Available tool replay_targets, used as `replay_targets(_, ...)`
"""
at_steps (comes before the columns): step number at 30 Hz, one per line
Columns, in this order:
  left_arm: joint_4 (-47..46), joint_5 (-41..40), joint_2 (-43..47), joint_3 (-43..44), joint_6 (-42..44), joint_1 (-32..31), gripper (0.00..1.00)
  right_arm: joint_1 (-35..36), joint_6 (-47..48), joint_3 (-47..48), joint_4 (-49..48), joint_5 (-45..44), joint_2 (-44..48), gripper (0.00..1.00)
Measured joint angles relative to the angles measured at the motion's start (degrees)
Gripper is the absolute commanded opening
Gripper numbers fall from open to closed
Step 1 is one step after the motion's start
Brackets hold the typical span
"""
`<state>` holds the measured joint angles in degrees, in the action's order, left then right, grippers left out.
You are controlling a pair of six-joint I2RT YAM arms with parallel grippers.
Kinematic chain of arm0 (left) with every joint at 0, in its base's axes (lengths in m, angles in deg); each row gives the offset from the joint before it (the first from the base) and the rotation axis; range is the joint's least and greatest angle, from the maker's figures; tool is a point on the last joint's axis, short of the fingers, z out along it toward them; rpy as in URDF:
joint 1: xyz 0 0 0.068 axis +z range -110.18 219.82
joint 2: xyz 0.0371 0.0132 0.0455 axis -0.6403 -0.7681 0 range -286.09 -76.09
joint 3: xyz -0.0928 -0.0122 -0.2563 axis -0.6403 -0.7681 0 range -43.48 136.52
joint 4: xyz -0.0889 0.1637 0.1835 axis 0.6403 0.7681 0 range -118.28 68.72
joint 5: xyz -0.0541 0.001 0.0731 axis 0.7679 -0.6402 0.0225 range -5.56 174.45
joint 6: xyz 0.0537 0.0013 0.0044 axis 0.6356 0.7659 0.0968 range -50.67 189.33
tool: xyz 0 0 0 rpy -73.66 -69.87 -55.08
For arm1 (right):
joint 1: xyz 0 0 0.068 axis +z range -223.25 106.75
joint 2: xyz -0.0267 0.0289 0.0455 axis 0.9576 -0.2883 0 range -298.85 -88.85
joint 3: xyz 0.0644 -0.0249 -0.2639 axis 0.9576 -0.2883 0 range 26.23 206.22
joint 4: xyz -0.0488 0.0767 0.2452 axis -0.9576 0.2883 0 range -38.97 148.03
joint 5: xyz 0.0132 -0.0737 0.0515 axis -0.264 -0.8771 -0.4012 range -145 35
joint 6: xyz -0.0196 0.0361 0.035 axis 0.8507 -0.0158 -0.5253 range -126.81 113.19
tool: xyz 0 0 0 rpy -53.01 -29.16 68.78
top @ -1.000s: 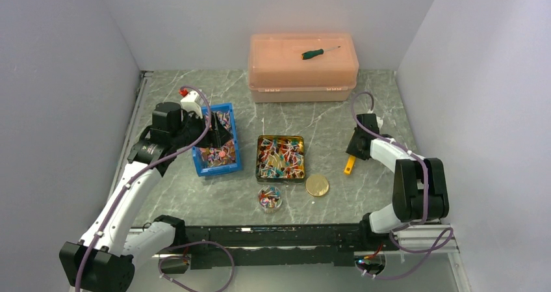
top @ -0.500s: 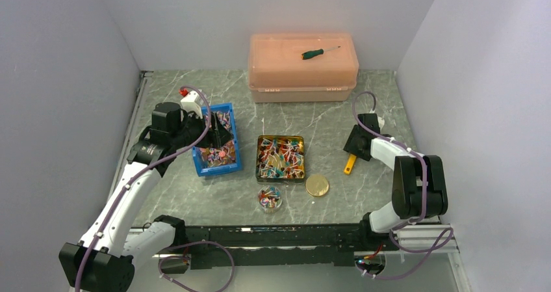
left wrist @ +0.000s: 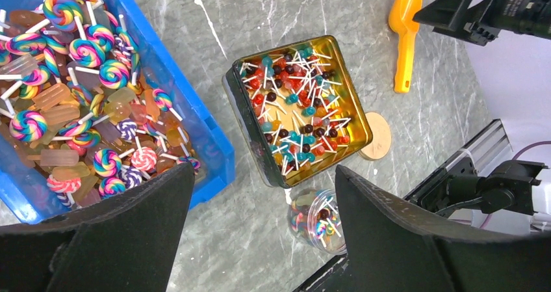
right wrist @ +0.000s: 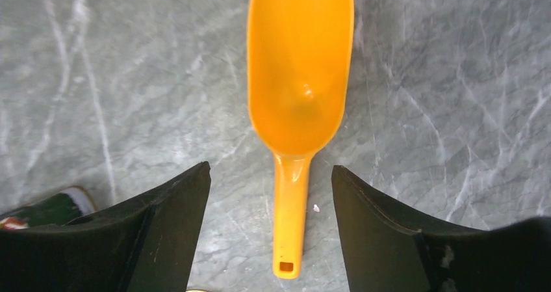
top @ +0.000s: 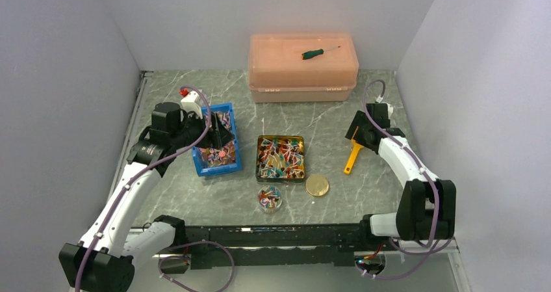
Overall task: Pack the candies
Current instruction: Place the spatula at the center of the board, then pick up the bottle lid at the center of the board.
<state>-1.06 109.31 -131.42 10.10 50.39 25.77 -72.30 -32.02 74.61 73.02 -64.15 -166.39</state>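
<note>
Grey marble desk [top: 305, 119]: right fingers [right wrist: 162, 240] have spread wide and lifted off the orange scoop [right wrist: 300, 77], which now lies free; left fingers [left wrist: 130, 233] stay wide above the blue bin [left wrist: 217, 152], with candies [left wrist: 84, 51] heaped there and in the tin [left wrist: 361, 126].

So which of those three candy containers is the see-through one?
The small round jar nearest the arms' bases, just in front of the square gold tin. Its wall is clear; the tin and the blue bin are opaque.
</note>
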Motion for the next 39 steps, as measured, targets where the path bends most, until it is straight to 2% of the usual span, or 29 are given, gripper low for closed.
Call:
replay_targets(6, -0.02, 0.37, 0.17, 0.0, -0.02, 0.0, 0.92, 0.0, 0.09, -0.31, 2.16, 2.73, 6.88, 0.86)
replay_targets(8, -0.02, 0.37, 0.28, -0.02, 0.0, 0.0, 0.99, 0.0, 0.13, -0.87, 2.56, 4.09, 9.22, 0.9)
replay_targets(11, -0.02, 0.37, 0.63, -0.04, -0.07, 0.0, 0.99, 0.37, 0.15, -1.97, 3.89, 5.95, 13.09, 0.99)
replay_targets(17, 0.0, 0.28, 1.31, -0.61, -0.04, 0.0, 0.99, 2.6, 0.04, -4.33, 7.13, 9.46, 20.59, 1.0)
replay_targets(26, 0.07, -2.51, 3.72, -0.66, -0.02, -0.24, 1.0, 11.15, -1.79, -7.08, 12.94, 10.71, 28.89, 1.0)
replay_targets(39, 4.94, -6.34, 5.81, -0.42, 0.31, -0.46, 1.0, 27.78, -9.29, -9.4, 16.31, 8.44, 30.64, 1.0)
